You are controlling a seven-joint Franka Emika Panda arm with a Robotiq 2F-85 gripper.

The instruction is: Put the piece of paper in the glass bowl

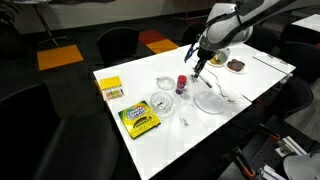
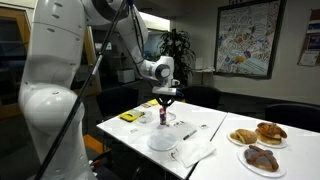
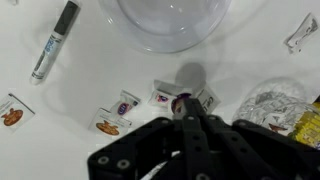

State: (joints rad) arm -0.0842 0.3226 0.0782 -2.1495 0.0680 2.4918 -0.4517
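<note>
While poised above the white tabletop, hung with the gripper pointing down, jaws drawn together with the piece of paper between them. Found the piece of paper held between the jaws in the wrist view, not in the glass bowl. Saw a white plate near the gripper in an exterior view, a marker close by, small packets scattered under the jaws.

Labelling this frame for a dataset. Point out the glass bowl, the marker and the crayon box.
glass bowl (image 3: 170, 36): wrist view, on its clear wall.
marker (image 3: 54, 42): wrist view, middle of the barrel.
crayon box (image 1: 139, 120): an exterior view, on its top face.
</note>
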